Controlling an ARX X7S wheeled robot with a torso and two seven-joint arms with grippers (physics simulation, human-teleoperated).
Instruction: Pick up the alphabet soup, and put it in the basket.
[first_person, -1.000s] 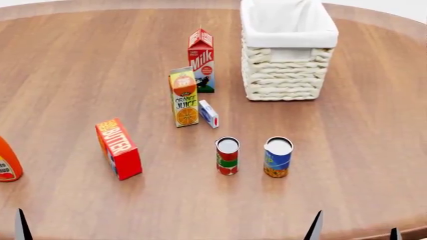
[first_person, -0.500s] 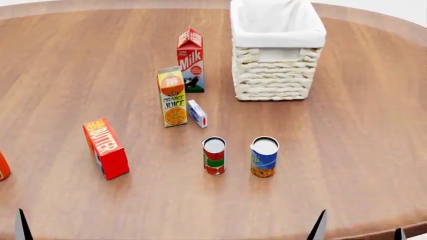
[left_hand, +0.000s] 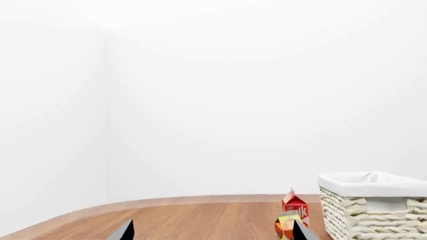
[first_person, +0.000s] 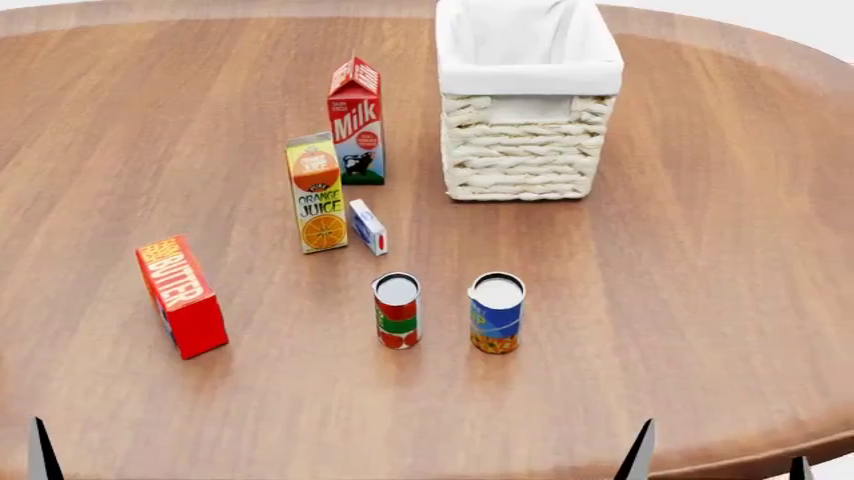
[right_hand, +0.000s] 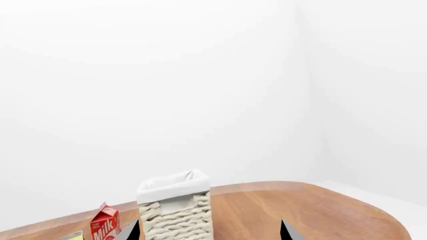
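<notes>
The alphabet soup (first_person: 396, 311), a blue and yellow can, stands upright near the table's (first_person: 721, 290) near edge, long axis vertical and pale lid up, just right of a red and green can and apart from it. The basket (first_person: 527, 110) sits farther back and to the right, well apart. The left gripper (left_hand: 210, 231) and right gripper (right_hand: 208, 230) each show two dark tips spread wide, holding nothing.
</notes>
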